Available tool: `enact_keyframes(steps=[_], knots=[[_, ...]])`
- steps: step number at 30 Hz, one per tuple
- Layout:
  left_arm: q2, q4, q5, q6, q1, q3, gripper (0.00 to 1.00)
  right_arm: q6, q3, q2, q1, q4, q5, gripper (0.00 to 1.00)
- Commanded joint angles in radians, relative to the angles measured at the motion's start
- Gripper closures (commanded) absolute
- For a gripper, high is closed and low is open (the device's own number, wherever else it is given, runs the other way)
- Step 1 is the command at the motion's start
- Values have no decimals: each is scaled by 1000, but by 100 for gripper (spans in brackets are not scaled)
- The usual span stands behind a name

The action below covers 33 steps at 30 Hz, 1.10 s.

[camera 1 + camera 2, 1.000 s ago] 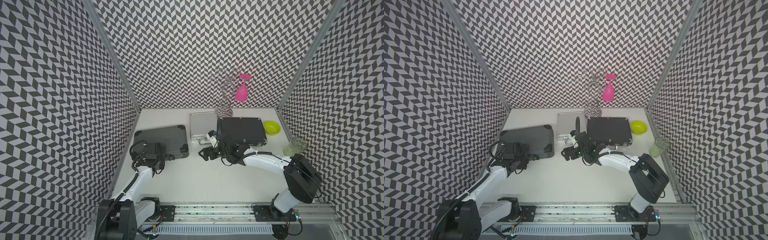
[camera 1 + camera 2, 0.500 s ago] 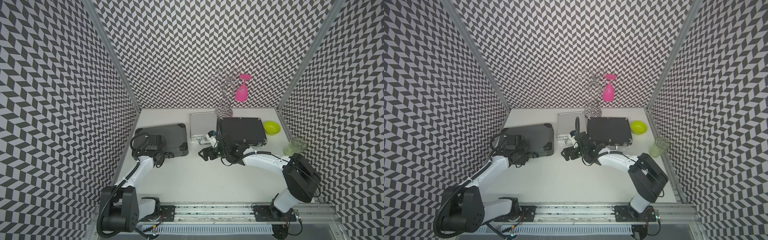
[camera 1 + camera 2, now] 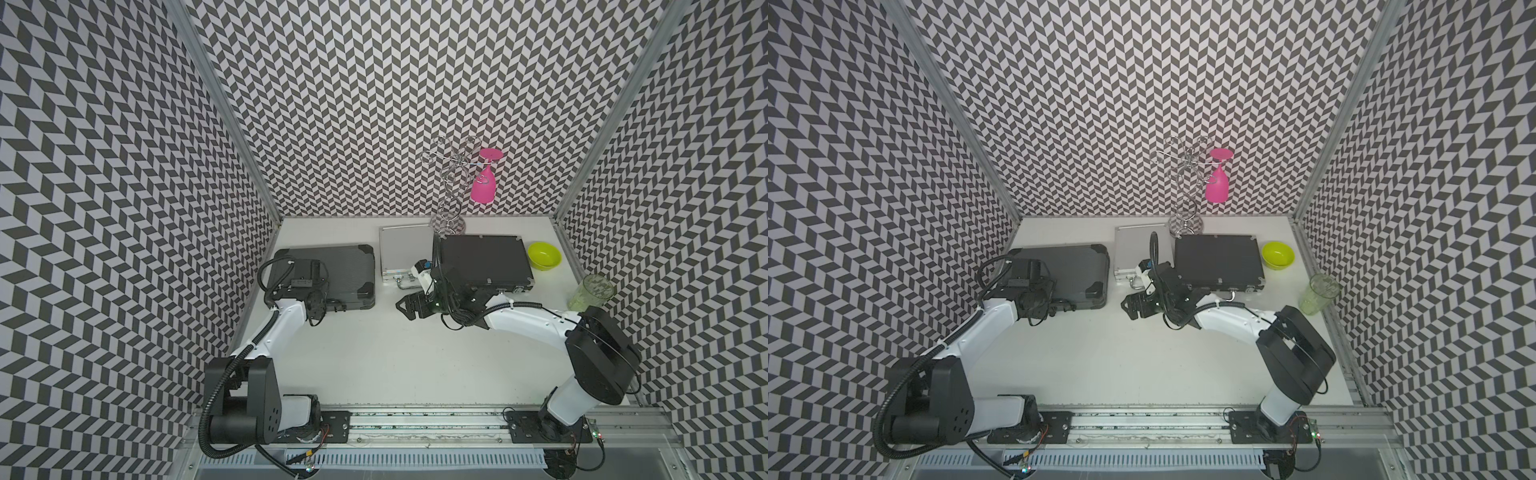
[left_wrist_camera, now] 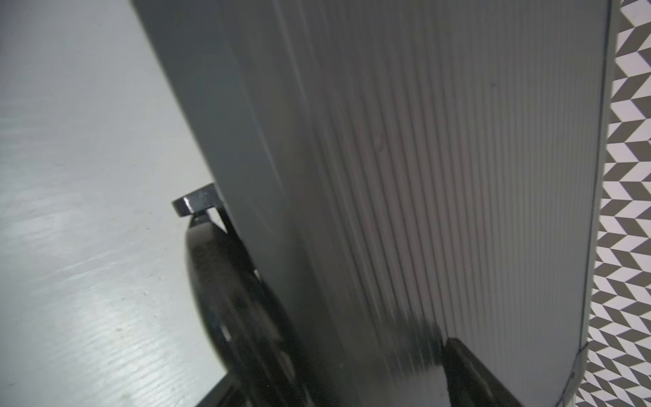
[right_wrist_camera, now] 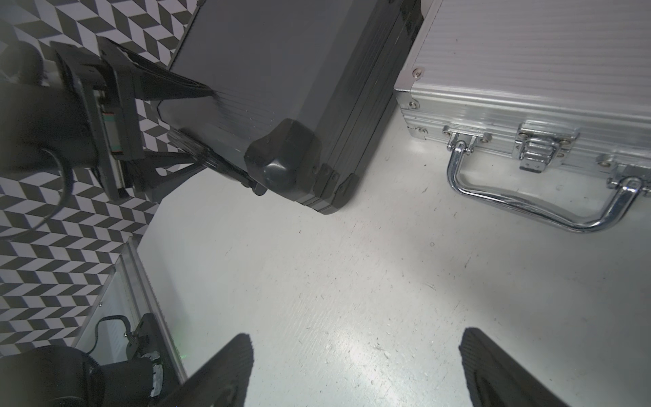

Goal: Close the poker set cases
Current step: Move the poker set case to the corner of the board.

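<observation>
The white table [image 3: 374,353] carried three cases in a row, all with the lid down. The dark ribbed case [image 3: 345,270] lay at the left, the silver case [image 3: 401,249] just beside it, and the black case [image 3: 482,257] at the right.

The left gripper [image 5: 232,141] had one finger on the ribbed lid and the other under the front edge. I could not tell if the jaws already pinched it. The right gripper [image 3: 406,308] hung above bare table in front of the silver case, with its jaws spread wide and empty.

A small dark fitting [image 4: 197,204] stuck out of the front wall beside the lower finger. If the squeeze caught this fitting, or the lower finger pulled up, the case could probably tip or slide toward the silver one.
</observation>
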Motion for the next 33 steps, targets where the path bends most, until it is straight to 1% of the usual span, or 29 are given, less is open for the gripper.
enact_keyframes(steps=[1,5,12,19,23,26,29,32,33], knots=[[97,9,13,64,0,-13,24,-11,6,16,-4,25,4,7],[154,61,56,25,0,3,24,-16,13,33,-4,17,5,7],[241,123,75,-61,-10,36,24,-22,6,33,-4,-4,27,8],[341,162,106,-94,-18,99,23,-32,-6,16,-6,-30,63,7],[383,167,116,-105,-26,138,22,-32,-5,17,-13,-39,62,7],[386,132,109,-96,-26,171,18,-33,-2,17,-17,-44,64,7],[332,117,89,-73,-17,168,14,-34,2,9,-21,-48,67,7],[273,91,98,3,1,195,8,-41,23,-7,-30,-64,72,7],[258,64,90,35,3,219,2,-47,34,-12,-33,-75,77,6]])
